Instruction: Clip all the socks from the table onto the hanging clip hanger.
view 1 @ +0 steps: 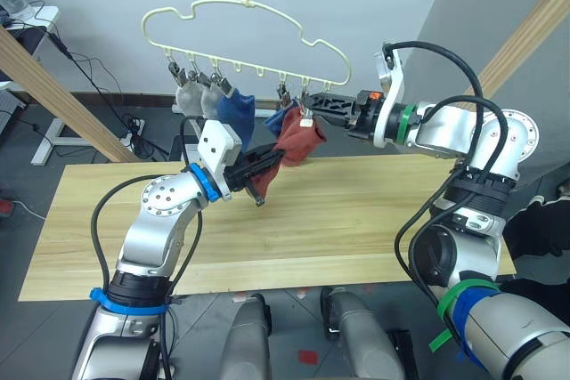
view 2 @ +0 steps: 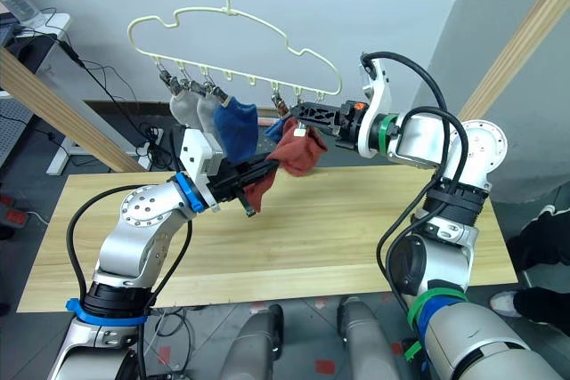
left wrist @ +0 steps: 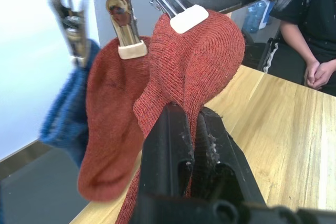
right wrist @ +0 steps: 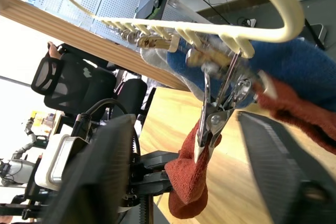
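Last rust-red sock (view 1: 303, 141) going onto the clip hanger (view 1: 245, 28).
Left gripper (left wrist: 191, 129) pinches it; right gripper (right wrist: 210, 145), spread around the clip (right wrist: 207, 124), should probably release.

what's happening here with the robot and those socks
The robot is clipping socks onto the clip hanger. Its left gripper is shut on a rust-red sock that a metal clip already bites at its top. The right gripper, fingers open, sits around that clip. Another rust-red sock, blue socks and two grey socks already hang. No socks show on the table.
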`<move>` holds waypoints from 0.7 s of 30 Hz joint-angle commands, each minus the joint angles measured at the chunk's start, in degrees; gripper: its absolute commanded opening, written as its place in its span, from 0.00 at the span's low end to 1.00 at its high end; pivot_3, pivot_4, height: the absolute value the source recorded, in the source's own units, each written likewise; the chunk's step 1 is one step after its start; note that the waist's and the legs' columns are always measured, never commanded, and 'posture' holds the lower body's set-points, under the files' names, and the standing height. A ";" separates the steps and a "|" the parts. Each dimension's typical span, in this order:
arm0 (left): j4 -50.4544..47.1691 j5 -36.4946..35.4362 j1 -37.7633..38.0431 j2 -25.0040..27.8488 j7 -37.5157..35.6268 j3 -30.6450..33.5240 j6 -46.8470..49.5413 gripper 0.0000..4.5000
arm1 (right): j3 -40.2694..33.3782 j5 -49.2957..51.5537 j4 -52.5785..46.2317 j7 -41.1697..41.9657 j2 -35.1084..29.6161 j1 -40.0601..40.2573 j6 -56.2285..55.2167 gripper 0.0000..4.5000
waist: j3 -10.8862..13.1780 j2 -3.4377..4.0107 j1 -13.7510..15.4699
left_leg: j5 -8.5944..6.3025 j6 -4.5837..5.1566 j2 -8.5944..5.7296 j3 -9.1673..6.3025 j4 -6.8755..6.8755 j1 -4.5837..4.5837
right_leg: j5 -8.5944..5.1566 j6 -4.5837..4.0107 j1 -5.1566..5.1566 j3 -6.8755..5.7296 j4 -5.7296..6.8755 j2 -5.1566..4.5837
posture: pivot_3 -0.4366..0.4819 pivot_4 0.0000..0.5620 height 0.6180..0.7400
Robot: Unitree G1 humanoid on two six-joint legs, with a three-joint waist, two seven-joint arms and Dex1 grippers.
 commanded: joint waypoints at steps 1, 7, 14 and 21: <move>-2.62 -0.15 -0.37 0.08 0.05 0.06 0.05 0.00 | 3.99 0.55 -7.88 1.78 -3.86 3.59 0.37 1.00 | 0.00 0.00 0.03 | 0.00 0.00 -0.01 0.00 0.00 0.00 | 0.00 0.00 0.00 0.00 -0.01 0.00 | 0.46 0.58 1.00; -2.10 -4.60 -2.13 -2.35 0.02 0.42 6.96 0.24 | 27.12 -8.93 -29.95 20.04 -26.38 23.19 -20.99 1.00 | 0.02 0.02 1.00 | -0.04 0.05 -0.11 -0.01 -0.01 -0.11 | -0.04 0.07 0.04 0.00 -0.27 -0.07 | 0.44 0.58 1.00; -3.09 -8.83 -0.09 0.67 -2.67 3.36 11.89 0.71 | 32.84 -19.11 -30.90 28.09 -33.03 32.07 -39.97 1.00 | 0.02 0.02 -0.49 | -0.05 0.08 0.05 0.06 0.08 -0.02 | 0.03 0.19 0.09 0.08 -0.36 0.11 | 0.43 0.58 1.00; -6.19 -12.39 7.28 6.01 -3.52 9.12 15.21 1.00 | 33.73 -23.66 -30.51 31.64 -32.93 37.23 -49.55 1.00 | 0.02 0.02 -0.15 | -0.04 0.07 0.11 0.05 0.13 0.03 | 0.02 0.17 0.07 0.11 -0.23 0.18 | 0.44 0.58 1.00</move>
